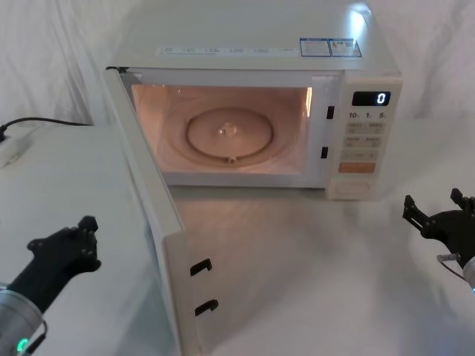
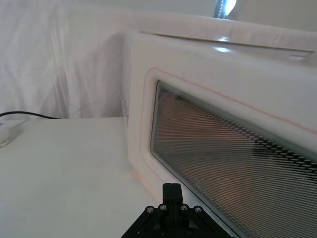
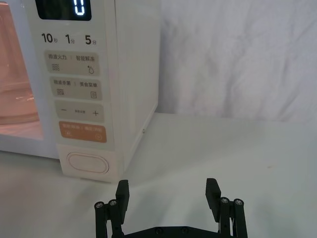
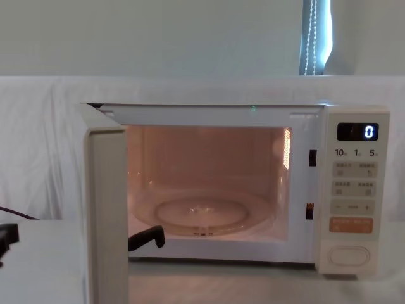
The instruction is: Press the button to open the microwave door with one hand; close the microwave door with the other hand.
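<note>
Head view: door [image 1: 152, 222] swung wide, hinged at left front corner, free edge pointing toward robot; long axis running front to back. Left gripper [image 1: 70, 248] low on outer side of door, near but apart; fingers closed. Right gripper [image 1: 438, 219] low right, well clear of panel.
Left wrist view: mesh window of door [image 2: 223, 168] just ahead of left gripper [image 2: 172, 191], no contact seen.
Right wrist view: right gripper [image 3: 167, 191] fingers spread, holding nothing; button [image 3: 88, 163] at bottom of panel, not touched.
Chest view: door [image 4: 107, 215] edge-on; cavity [image 4: 209, 183] lit.
Step, judged: opening done, closing in hand.
Next: push outer face rightward until latched.
</note>
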